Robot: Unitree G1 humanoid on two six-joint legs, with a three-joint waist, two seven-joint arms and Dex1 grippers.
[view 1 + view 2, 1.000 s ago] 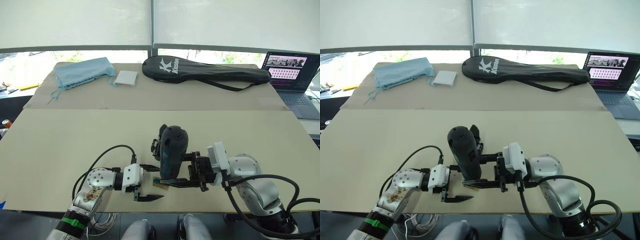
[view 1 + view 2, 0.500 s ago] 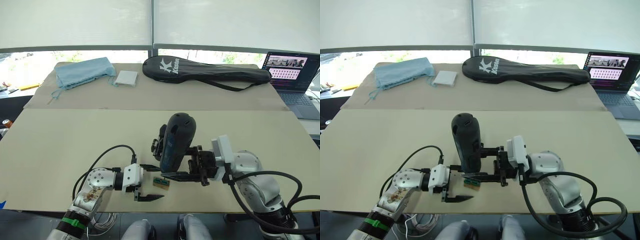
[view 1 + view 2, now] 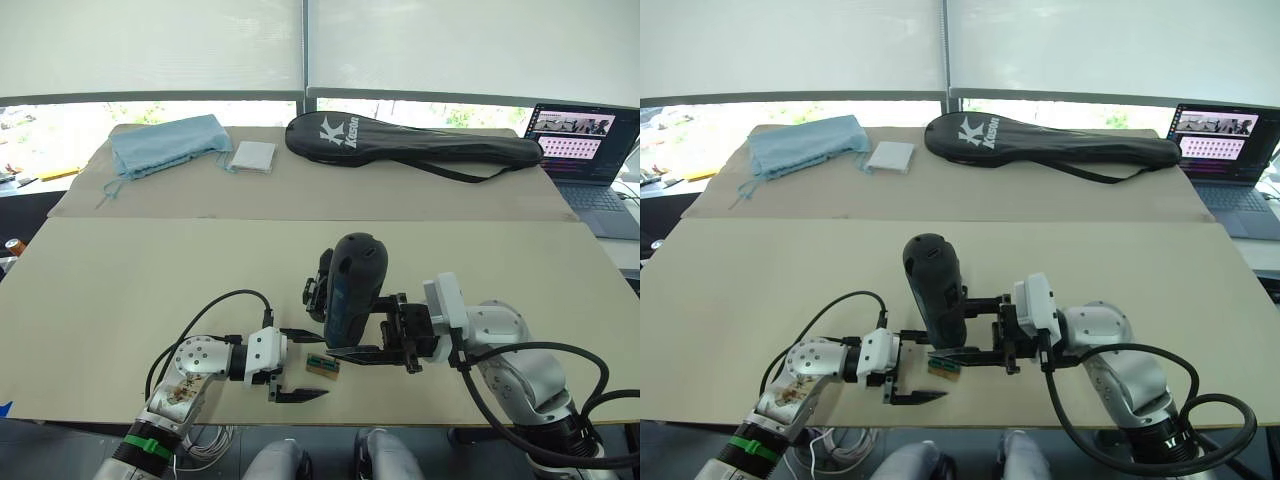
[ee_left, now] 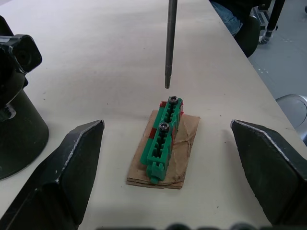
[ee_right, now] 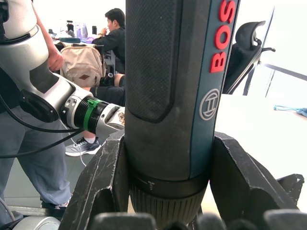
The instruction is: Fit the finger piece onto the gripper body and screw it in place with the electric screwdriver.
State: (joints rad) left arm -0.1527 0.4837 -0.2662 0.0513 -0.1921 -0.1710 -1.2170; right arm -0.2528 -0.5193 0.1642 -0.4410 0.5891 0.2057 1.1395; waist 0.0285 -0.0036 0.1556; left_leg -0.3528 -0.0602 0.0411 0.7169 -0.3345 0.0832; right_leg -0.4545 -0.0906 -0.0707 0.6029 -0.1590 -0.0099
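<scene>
My right gripper (image 3: 352, 336) is shut on the electric screwdriver (image 3: 352, 290), a thick black cylinder held nearly upright over the table's front middle. In the right wrist view both fingers (image 5: 103, 187) clamp its barrel (image 5: 168, 96). Its thin metal bit (image 4: 169, 43) hangs just above the screw at one end of a small green-and-tan block (image 4: 163, 143). The gripper body (image 3: 317, 285) stands right behind the screwdriver, mostly hidden by it; its dark round base (image 4: 17, 124) shows in the left wrist view. My left gripper (image 3: 298, 365) lies open on the table, its fingers either side of the block. The finger piece is hidden.
At the back lie a long black racket bag (image 3: 410, 140), a blue cloth bag (image 3: 165, 143) and a white square pad (image 3: 252, 156). A laptop (image 3: 585, 150) stands at the far right. The table's front edge runs just below my grippers. A seated person (image 5: 115, 38) shows beyond.
My right gripper has lifted the screwdriver and drawn it slightly right, uncovering the green block, then eased it down a little. The left gripper has stayed put.
</scene>
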